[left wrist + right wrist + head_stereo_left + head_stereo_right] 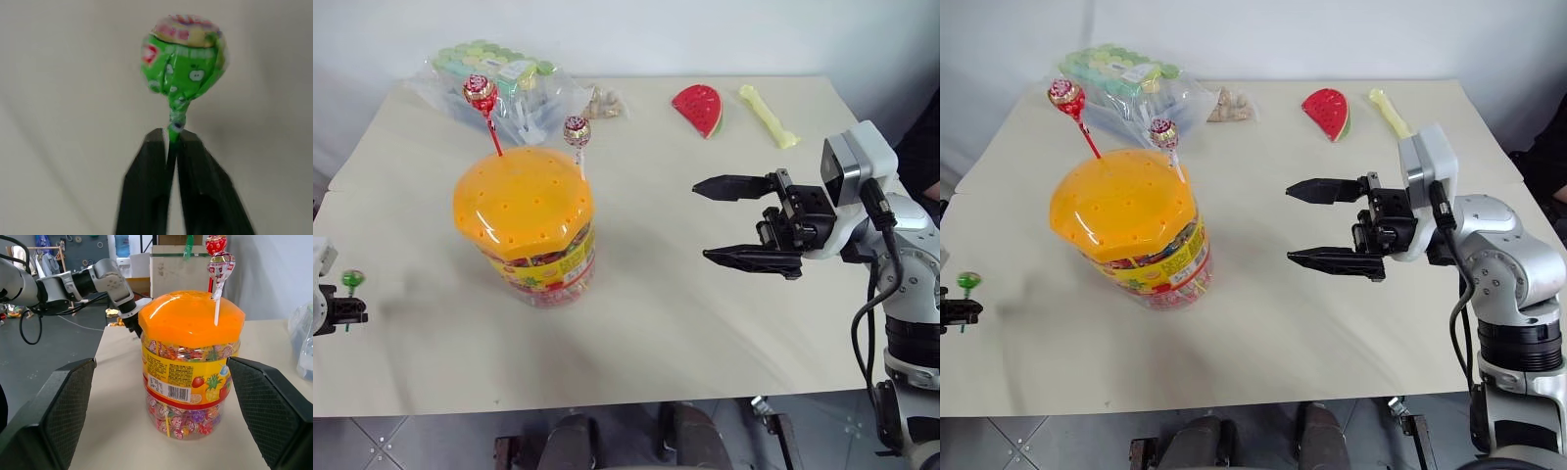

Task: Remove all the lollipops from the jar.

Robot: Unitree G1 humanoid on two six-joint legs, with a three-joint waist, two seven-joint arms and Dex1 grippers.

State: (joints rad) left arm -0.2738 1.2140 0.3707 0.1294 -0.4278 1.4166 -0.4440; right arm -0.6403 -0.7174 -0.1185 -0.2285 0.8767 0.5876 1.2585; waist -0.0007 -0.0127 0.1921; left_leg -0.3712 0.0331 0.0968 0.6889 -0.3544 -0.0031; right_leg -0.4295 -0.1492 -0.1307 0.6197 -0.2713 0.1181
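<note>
L claw (pixel 172 147) pinches green lollipop (pixel 185 58) by its stick, low at surface's (pixel 705 294) left edge. R claw (pixel 729 223) wide open, level, beside jar (pixel 529 230). Two lollipops (pixel 481 93) still stuck in jar lid.

— Jar (pixel 188 382)? Clear glossy plastic wall, printed paper-like label, smooth orange plastic lid (pixel 522 201) with a slight sheen.

— And my right gripper (pixel 744 223)? Matt black plastic; the finger pads (pixel 58 416) carry a fine cross-hatched grip texture.

— Green lollipop (pixel 183 56)? Shiny crinkled wrapper.

— Table (pixel 705 323)? Matt, smooth beige top. The bag (pixel 509 83) behind is thin, clear, crinkly film.
</note>
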